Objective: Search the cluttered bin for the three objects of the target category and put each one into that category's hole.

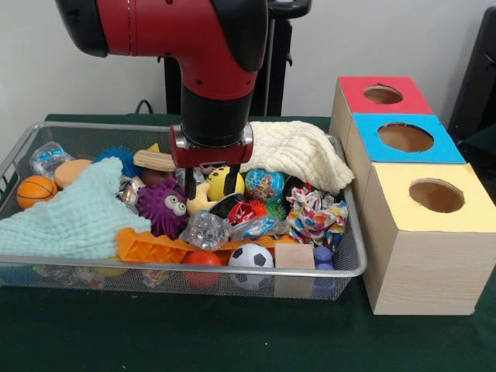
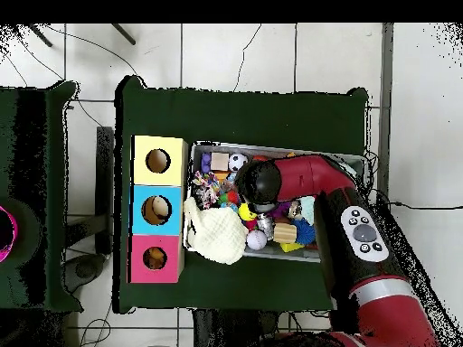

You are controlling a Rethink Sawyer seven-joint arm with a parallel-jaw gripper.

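Note:
The silver wire mesh bin is full of toys; it also shows in the overhead view. My gripper hangs on the red arm just above the bin's middle, over a yellow toy with black marks. It is open, and it holds nothing I can see. Around it lie a purple spiky ball with eyes, a globe ball and crumpled clear plastic. Three wooden boxes with holes stand to the right: red top, blue top, yellow top.
A pale green cloth covers the bin's left part and a cream cloth drapes over its far right rim. A basketball, a soccer ball, a wooden cube and an orange plastic piece lie near the edges.

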